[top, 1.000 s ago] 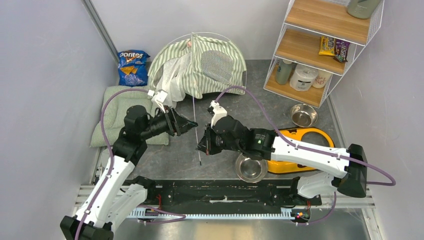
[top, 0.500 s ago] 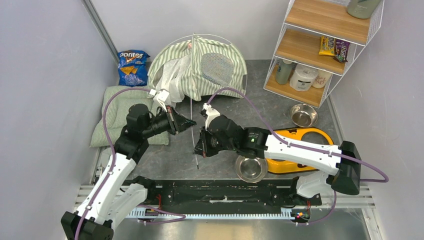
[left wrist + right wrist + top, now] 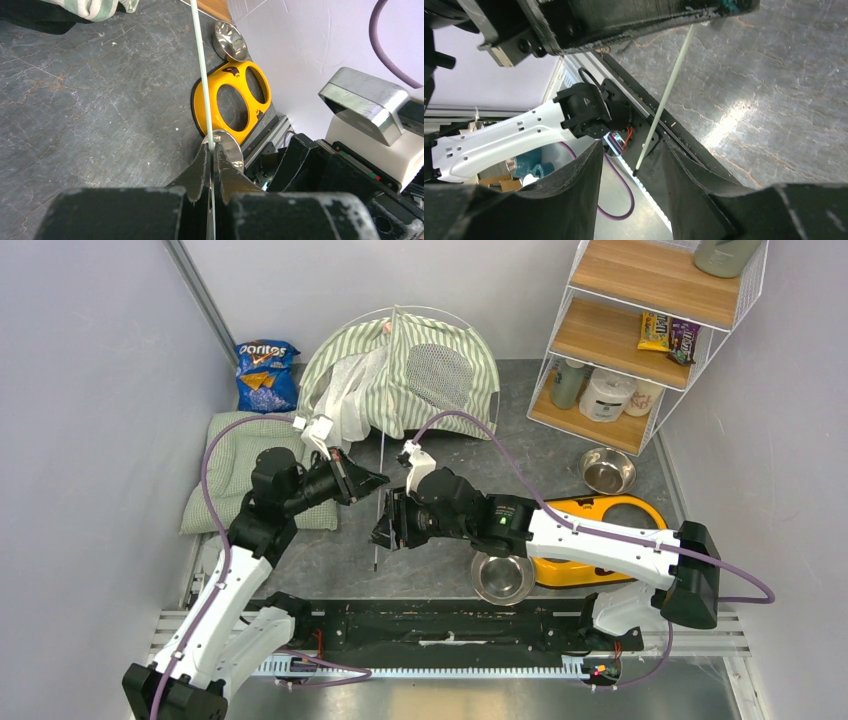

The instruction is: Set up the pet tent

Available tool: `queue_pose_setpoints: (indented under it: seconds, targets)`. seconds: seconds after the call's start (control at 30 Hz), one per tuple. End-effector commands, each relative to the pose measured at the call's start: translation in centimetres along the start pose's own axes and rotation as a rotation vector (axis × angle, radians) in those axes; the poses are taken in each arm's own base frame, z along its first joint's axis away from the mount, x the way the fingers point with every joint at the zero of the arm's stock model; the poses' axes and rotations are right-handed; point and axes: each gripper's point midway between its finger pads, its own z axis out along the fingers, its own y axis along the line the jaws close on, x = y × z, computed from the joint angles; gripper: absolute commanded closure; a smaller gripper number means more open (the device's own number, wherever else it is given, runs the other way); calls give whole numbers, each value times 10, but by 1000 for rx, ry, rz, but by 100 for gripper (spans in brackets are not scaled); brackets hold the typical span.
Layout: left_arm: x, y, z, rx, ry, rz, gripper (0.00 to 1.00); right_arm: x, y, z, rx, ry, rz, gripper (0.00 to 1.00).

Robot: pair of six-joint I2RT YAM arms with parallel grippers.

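Observation:
The green-and-white striped pet tent point(image 3: 400, 370) stands partly raised at the back of the table, with loose white mesh hanging at its left. A thin white pole point(image 3: 379, 510) runs from the tent toward the near edge. My left gripper point(image 3: 378, 480) is shut on this pole point(image 3: 202, 75), which passes between its pressed fingertips point(image 3: 212, 150). My right gripper point(image 3: 385, 525) is just below it on the same pole and is open. In the right wrist view the pole point(image 3: 664, 100) ends between the spread fingers point(image 3: 631, 150), touching neither.
A pale green cushion point(image 3: 235, 455) lies at the left, a Doritos bag point(image 3: 267, 375) behind it. The yellow bowl holder point(image 3: 580, 508) and a steel bowl point(image 3: 502, 575) sit under my right arm. Another bowl point(image 3: 607, 470) lies by the wire shelf point(image 3: 640, 330).
My left gripper has shut on the pole and my right gripper has opened off it. The right arm and the pole's near end have shifted left.

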Motion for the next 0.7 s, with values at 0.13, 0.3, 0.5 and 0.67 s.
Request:
queue_pose_setpoints:
  seconds: [0.13,0.3,0.5,0.67]
  targets:
    - [-29,-21,-4,54,-112,54,98,-20,-1,15,26,-107,8,47]
    - [-27,-21,-4,55,-110,54,98,-21,-8,28,51,-129,23,57]
    - [-24,-17,-5,44,-106,57,98,-23,-2,29,25,-142,71,96]
    - [-31,-20,-7,26,-114,87,67,-21,-5,18,40,-140,169,100]
